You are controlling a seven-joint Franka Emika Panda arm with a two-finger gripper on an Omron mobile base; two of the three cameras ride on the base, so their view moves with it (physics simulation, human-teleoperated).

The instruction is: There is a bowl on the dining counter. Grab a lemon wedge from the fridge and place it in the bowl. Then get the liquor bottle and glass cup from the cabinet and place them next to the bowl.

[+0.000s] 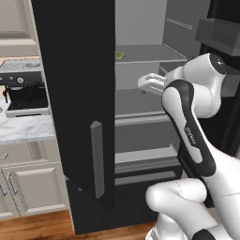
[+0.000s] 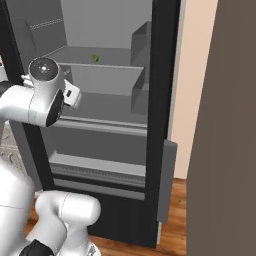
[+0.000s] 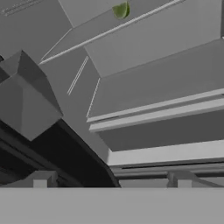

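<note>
The black fridge [image 1: 77,93] stands with both doors swung open, showing grey shelves. A small green-yellow lemon wedge [image 1: 120,55] lies on the upper shelf, toward its left side, and shows as well as lemon wedge [image 2: 94,58] and lemon wedge [image 3: 121,9]. My gripper [image 1: 146,83] hangs in front of the shelf below, lower than the wedge and a little to its right. In the hand view the gripper [image 3: 110,179] is open, its two tips wide apart with nothing between them. The bowl, dining counter, liquor bottle and glass cup are out of view.
The fridge's left door [image 1: 96,154] juts toward me on the left, and the right door [image 2: 164,125] with its bins [image 1: 220,35] stands on the right. A coffee machine [image 1: 23,89] sits on a marble counter [image 1: 23,129]. A brown panel [image 2: 225,150] rises at the far right.
</note>
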